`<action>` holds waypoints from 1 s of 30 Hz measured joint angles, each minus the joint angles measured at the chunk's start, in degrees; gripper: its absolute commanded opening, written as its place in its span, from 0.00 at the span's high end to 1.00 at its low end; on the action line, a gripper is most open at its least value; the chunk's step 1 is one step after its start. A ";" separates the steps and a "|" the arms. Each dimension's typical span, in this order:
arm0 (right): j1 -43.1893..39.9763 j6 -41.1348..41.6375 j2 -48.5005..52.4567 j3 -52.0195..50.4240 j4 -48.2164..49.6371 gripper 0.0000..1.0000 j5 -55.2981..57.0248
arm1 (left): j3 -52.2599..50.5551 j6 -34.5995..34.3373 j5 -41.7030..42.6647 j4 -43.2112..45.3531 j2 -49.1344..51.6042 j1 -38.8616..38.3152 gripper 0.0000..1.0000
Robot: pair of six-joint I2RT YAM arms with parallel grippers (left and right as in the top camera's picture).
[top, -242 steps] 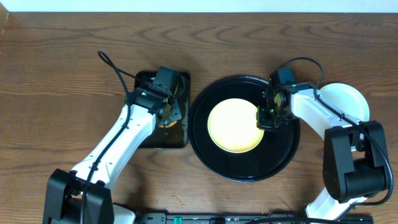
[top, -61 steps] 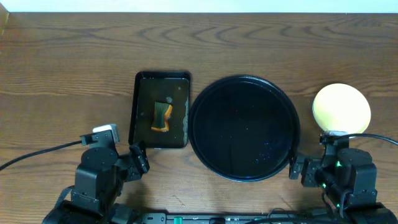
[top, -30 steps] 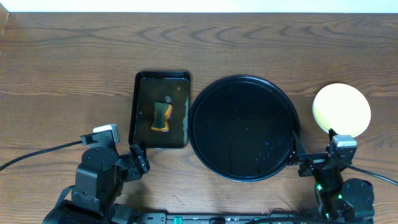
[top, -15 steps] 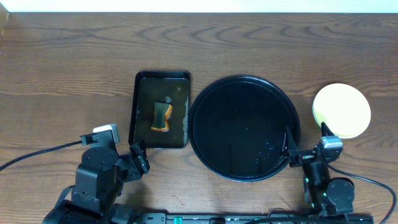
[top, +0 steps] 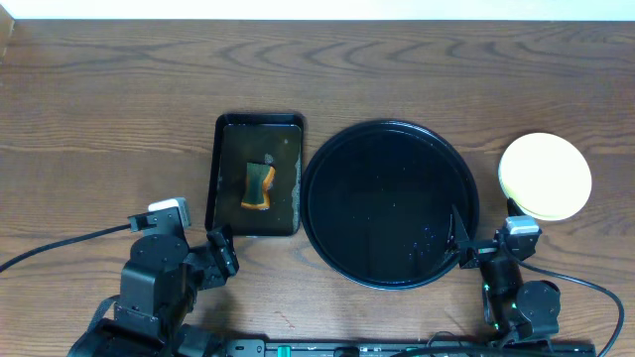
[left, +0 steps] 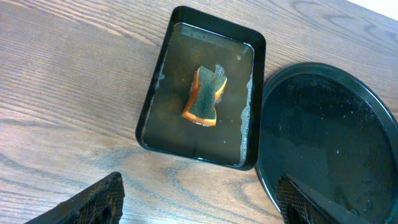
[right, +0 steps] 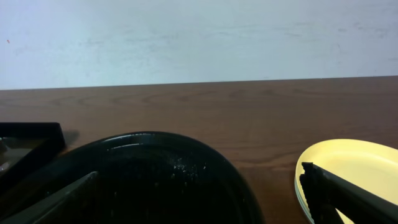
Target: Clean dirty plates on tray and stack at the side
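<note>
From overhead, the round tray (top: 389,203) lies bare and the plates (top: 545,176) sit stacked on the worktop (top: 119,99) to its right, pale yellow uppermost, so I judge the job about done. In the left wrist view, my left end effector (left: 199,202) is spread and empty, well back from the sponge (left: 205,96) in the rectangular tray (left: 148,102). In the right wrist view, my right end effector (right: 199,199) is spread too, holding nothing, near the plates. Parking it well means no swing toward them.

Lower left of the overhead frame, the left arm (top: 159,288) is a blocky black housing with a small white-grey cap (top: 167,210) and a black cable (top: 60,245) running to the edge. The right arm (top: 516,293), lower right, is black too, with a pale cap (top: 520,227), a green light (top: 486,291) and a thin dark cable (top: 585,285).
</note>
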 measured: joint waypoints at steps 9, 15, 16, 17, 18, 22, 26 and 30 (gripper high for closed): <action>0.00 0.00 0.00 0.00 0.00 0.01 -0.02 | 0.00 0.00 0.00 0.00 0.00 0.00 0.21; 0.00 0.00 0.00 0.00 0.00 0.01 -0.02 | 0.00 0.00 0.00 0.00 0.00 0.00 0.21; 0.00 0.00 0.00 0.00 0.00 0.01 0.00 | 0.00 0.00 0.00 0.00 0.00 0.00 0.21; 0.00 0.00 0.00 0.00 0.00 0.01 -0.02 | 0.00 0.00 0.00 0.00 0.00 0.00 0.21; 0.00 0.00 0.00 0.00 0.00 0.01 -0.02 | 0.00 0.00 0.00 0.00 0.00 0.00 0.21; 0.00 0.00 0.00 0.00 0.00 0.01 0.00 | 0.00 0.00 0.00 0.00 0.00 0.00 0.21; 0.00 0.00 0.00 0.00 0.00 0.01 -0.02 | 0.00 0.02 0.00 -0.09 0.00 0.00 0.21; 0.00 0.00 0.02 0.00 0.00 0.01 0.00 | -0.04 1.40 0.02 -0.57 -0.13 1.49 0.21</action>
